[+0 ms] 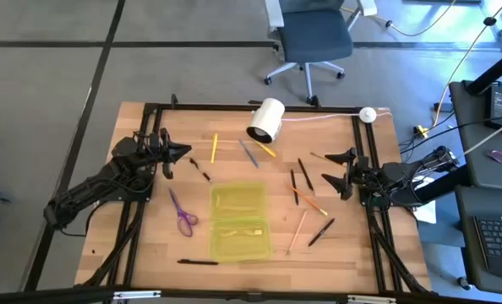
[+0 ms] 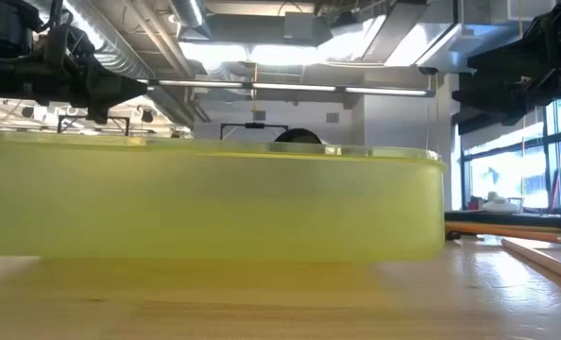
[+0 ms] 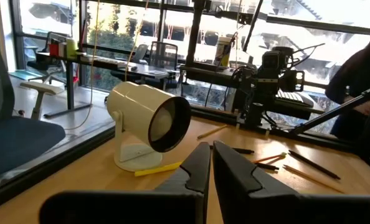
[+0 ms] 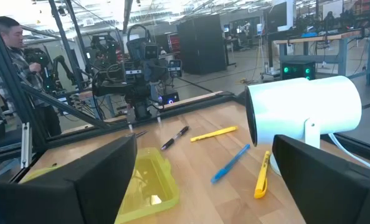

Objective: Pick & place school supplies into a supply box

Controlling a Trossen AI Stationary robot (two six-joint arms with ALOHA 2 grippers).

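Observation:
The supply box point(image 1: 241, 221), a shallow yellow-green tray, lies near the table's front middle; its wall point(image 2: 214, 208) fills the low view. School supplies lie flat around it: purple scissors point(image 1: 182, 215) to its left, yellow pens point(image 1: 215, 148) point(image 1: 265, 150) and a blue pen point(image 1: 248, 153) behind it, and black pens point(image 1: 305, 173) and pencils point(image 1: 308, 200) point(image 1: 297, 232) to its right. My left gripper point(image 1: 179, 154) point(image 3: 211, 168) hovers shut over the table's far left. My right gripper point(image 1: 339, 168) point(image 4: 203, 186) hovers open at the right, pointing toward the pens.
A white cylinder lamp point(image 1: 266, 121) point(image 3: 151, 121) with a cable stands at the table's far middle, close to the yellow and blue pens. A black pen point(image 1: 198, 262) lies near the front edge. A person point(image 4: 10, 37) stands beyond the table's left side.

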